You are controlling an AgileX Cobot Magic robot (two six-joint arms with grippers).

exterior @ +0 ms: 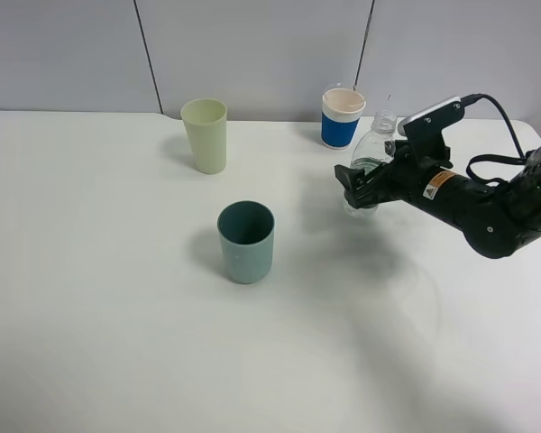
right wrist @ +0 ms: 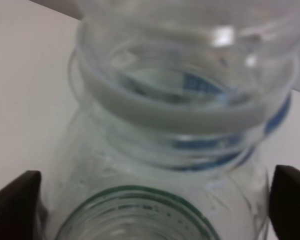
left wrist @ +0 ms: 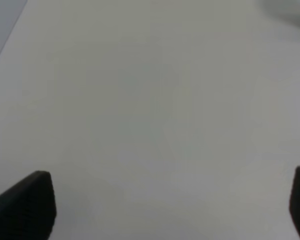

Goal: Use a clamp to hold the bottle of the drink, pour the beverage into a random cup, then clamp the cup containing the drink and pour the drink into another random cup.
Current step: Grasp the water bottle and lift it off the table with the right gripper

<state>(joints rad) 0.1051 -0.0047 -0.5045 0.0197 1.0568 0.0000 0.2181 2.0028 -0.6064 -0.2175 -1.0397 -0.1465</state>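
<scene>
Since pouring was the aim, the right gripper clasped the bottle between its jaws. The left gripper gaped, empty.

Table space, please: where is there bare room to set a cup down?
Free: the table in front of the teal cup, and left of the green cup. Crowded: back right, around the bottle, blue cup and right gripper.

On the table 3 cups stand apart: the back-left cup is upper left of centre, the middle cup is at mid-frame, below and right of it, and the back-right cup is upper right of centre. The bottle stands just right of and below the back-right cup, between the fingers of the right gripper, whose arm enters from the right edge.
</scene>
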